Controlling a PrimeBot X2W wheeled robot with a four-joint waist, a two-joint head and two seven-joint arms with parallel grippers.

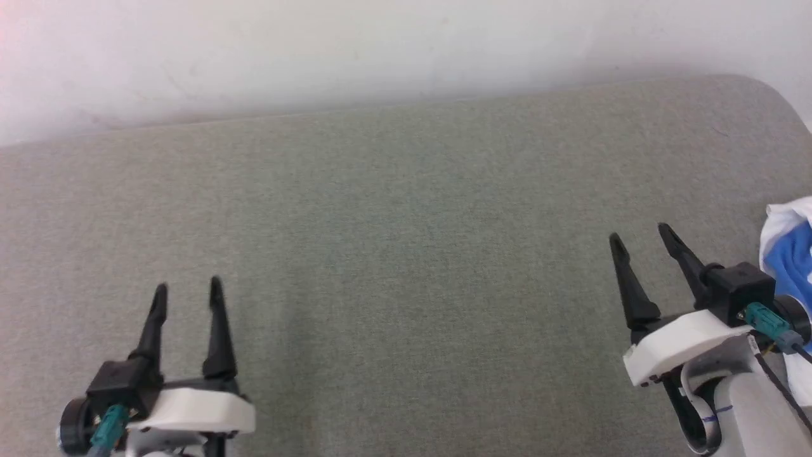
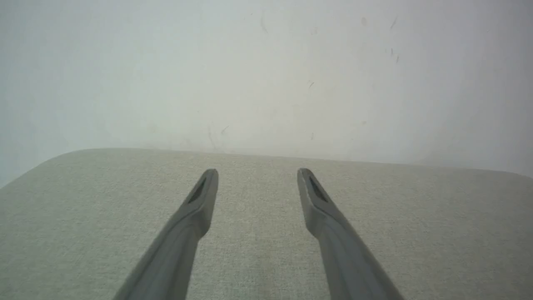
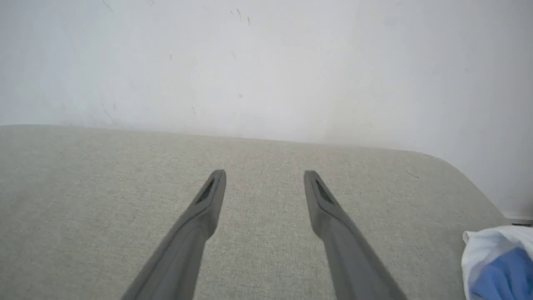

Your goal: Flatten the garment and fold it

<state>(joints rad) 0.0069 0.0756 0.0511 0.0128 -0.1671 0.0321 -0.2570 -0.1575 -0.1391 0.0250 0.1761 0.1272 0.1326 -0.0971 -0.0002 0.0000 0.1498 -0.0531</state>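
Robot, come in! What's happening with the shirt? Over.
Left end effector open, empty. Right end effector open, empty. Garment bunched at far right, not held. Nothing in the way.

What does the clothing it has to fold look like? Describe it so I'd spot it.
Take the wide grey-green cushioned surface. At its right edge, beside the right hand, lies the crumpled garment. It alone shows bright blue among white folds.

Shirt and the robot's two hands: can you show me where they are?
shirt (image 1: 790,257): head view, right edge, on its blue part.
left hand (image 1: 188,285): head view, between its open fingertips.
right hand (image 1: 639,233): head view, between its open fingertips.
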